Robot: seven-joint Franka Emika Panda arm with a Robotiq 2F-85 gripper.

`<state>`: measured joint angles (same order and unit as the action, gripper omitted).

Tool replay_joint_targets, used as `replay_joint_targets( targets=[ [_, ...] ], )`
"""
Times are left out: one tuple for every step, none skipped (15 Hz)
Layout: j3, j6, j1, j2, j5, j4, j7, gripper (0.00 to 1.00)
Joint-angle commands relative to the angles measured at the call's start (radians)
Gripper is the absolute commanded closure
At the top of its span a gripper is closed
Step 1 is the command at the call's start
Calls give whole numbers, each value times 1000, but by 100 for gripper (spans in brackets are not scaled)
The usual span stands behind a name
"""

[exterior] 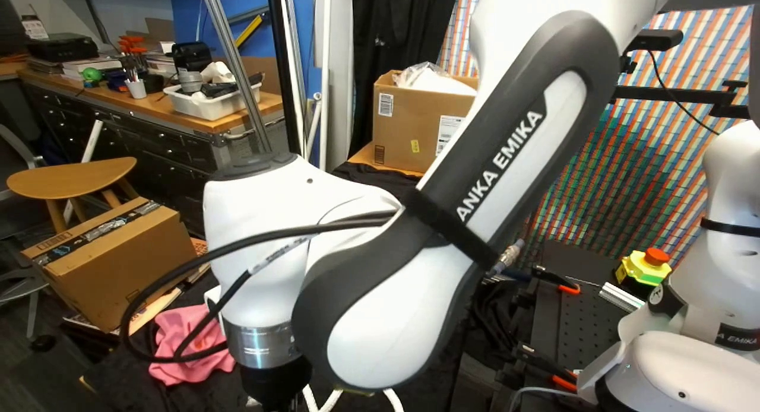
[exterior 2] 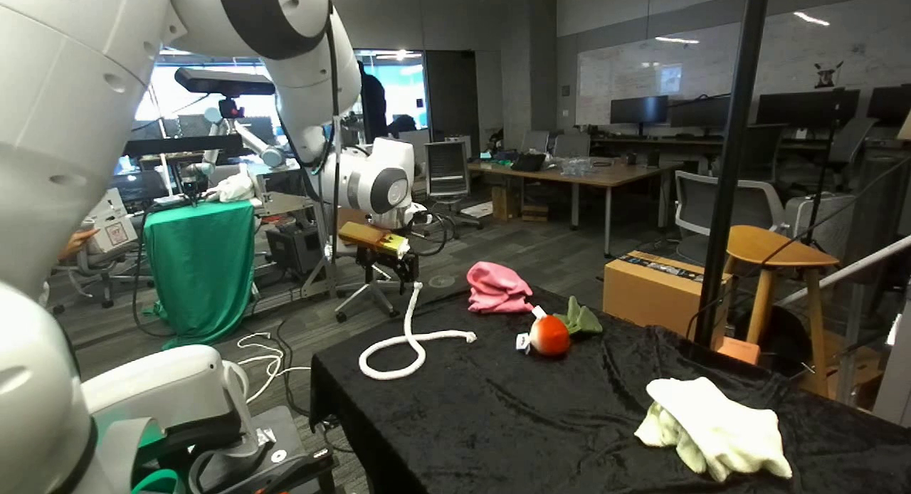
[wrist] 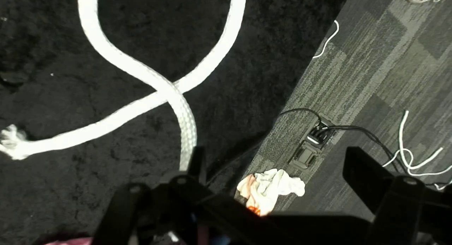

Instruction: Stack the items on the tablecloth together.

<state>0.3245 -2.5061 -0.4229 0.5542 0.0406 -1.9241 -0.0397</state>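
In an exterior view, a white rope (exterior 2: pixel 441 334) lies looped on the black tablecloth (exterior 2: pixel 498 423), one end rising to just below my gripper (exterior 2: pixel 408 270). In the wrist view, the rope (wrist: pixel 169 91) crosses itself and one end passes behind the left finger; I cannot tell if they touch. My gripper (wrist: pixel 277 160) is open, its fingers wide apart near the cloth's edge. A pink cloth (exterior 2: pixel 498 289) sits crumpled at the far side. Beside it lies a red-orange stuffed vegetable (exterior 2: pixel 550 336) with green leaves. A pale green-white cloth (exterior 2: pixel 715 426) lies folded at the near right.
The table edge drops to the carpet (wrist: pixel 356 86), where a floor outlet (wrist: pixel 309 149) with cables and a white fabric (wrist: pixel 272 188) lie. A dark metal post (exterior 2: pixel 726 195) stands by the table, near a cardboard box (exterior 2: pixel 662 287). A second white arm (exterior: pixel 712 317) stands nearby.
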Motion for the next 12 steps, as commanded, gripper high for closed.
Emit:
replay_joint_targets(
  targets=[
    [-43,-58,-61,71,-49,52,-63,0],
    [-58,-69,-78,79,-70,54,-80,0],
    [-71,-83,-93,91,-86,61,-97,0],
    [-84,-94,-108,103,-102,68,-112,0],
    [-98,-101,-122,111,-120,76,-128,0],
    [-115,-113,-138,119,-138,83,-143,0],
    [-132,-127,-152,129,-158,91,-159,0],
    [-148,-131,-165,136,-174,100,-173,0],
    [-164,-142,-177,139,-188,105,-186,0],
    [-183,-148,-192,142,-205,112,-201,0],
    [-197,-142,-201,145,-214,122,-210,0],
    [-214,-146,-213,142,-228,125,-224,0]
  ],
)
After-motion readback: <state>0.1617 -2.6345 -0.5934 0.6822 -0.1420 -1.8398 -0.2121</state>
